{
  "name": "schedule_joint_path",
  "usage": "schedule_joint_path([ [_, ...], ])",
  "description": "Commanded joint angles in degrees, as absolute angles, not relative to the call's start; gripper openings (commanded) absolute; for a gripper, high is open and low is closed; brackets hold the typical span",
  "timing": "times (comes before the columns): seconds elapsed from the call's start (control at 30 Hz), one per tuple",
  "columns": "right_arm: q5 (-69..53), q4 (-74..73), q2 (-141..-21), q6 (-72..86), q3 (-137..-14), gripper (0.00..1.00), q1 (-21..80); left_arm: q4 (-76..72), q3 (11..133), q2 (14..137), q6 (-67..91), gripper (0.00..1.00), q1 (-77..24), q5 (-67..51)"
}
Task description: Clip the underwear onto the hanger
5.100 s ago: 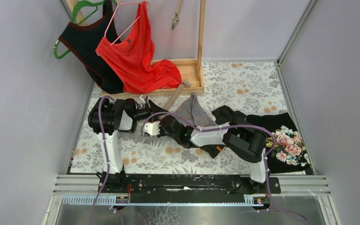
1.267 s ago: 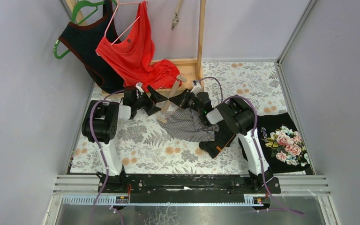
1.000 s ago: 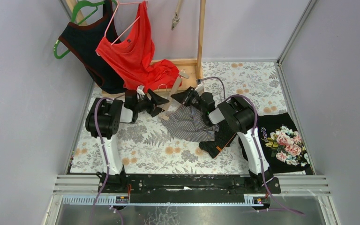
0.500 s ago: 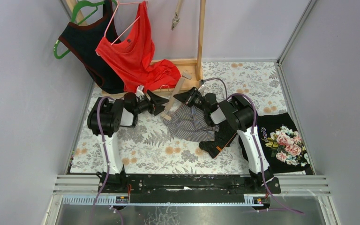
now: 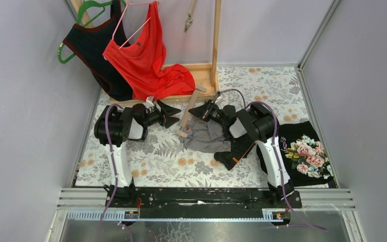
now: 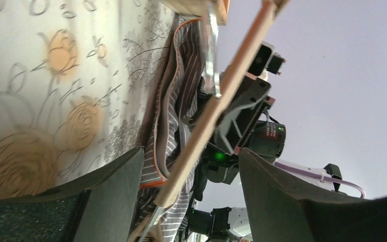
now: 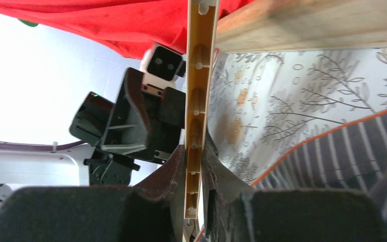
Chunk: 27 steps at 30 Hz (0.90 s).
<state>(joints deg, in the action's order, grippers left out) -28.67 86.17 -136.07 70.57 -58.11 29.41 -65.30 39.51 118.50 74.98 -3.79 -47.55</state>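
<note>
The hanger [image 5: 195,99] is a tan bar slanting across the floral cloth, with a metal clip [image 6: 211,55] on it. My right gripper [image 5: 192,111] is shut on the hanger's bar [image 7: 199,96], pinching it between both fingers. The grey striped underwear [image 5: 207,136] with orange trim lies bunched just under and right of the bar, also in the right wrist view [image 7: 342,151]. My left gripper [image 5: 177,116] stands open facing the right one. In the left wrist view the bar's lower end [image 6: 201,131] sits between its jaws, next to the underwear [image 6: 174,116]. I cannot tell whether the clip grips cloth.
A wooden rack [image 5: 215,45] at the back carries a red top [image 5: 146,60] and a black top [image 5: 93,48] on hangers. Black garments [image 5: 239,146] lie under the right arm, a black floral one [image 5: 307,151] at right. Grey walls close in on both sides.
Both grippers have shifted toward the back, and the bar's lower end has swung nearer. The left jaws have opened wider.
</note>
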Motion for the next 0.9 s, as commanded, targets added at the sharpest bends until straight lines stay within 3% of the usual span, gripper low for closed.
schedule_joint_path([
  [0.0, -31.5, 94.4, -129.8, 71.5, -56.4, 0.12, 29.3, -64.6, 37.1, 115.0, 72.4, 0.69, -1.8, -46.3],
  [0.2, -35.4, 95.8, -128.7, 73.5, -55.1, 0.11, 29.2, -52.0, 37.3, 110.8, 65.2, 0.72, 0.0, -42.3],
  [0.7, -45.8, 90.1, -127.2, 70.6, -53.9, 0.11, 29.4, -58.4, 42.8, 113.3, 72.5, 0.81, 1.9, -47.0],
  [0.77, -46.3, 89.5, -127.5, 70.5, -54.3, 0.11, 29.7, -58.1, 43.9, 114.7, 72.8, 0.87, 1.9, -47.2],
  [0.8, -46.7, 89.0, -127.7, 70.3, -54.7, 0.11, 29.8, -58.0, 44.4, 115.1, 73.0, 0.97, 1.9, -47.2],
  [0.87, -47.2, 86.8, -127.9, 69.1, -55.5, 0.11, 30.2, -58.4, 44.8, 115.6, 73.5, 1.00, 1.9, -47.2],
])
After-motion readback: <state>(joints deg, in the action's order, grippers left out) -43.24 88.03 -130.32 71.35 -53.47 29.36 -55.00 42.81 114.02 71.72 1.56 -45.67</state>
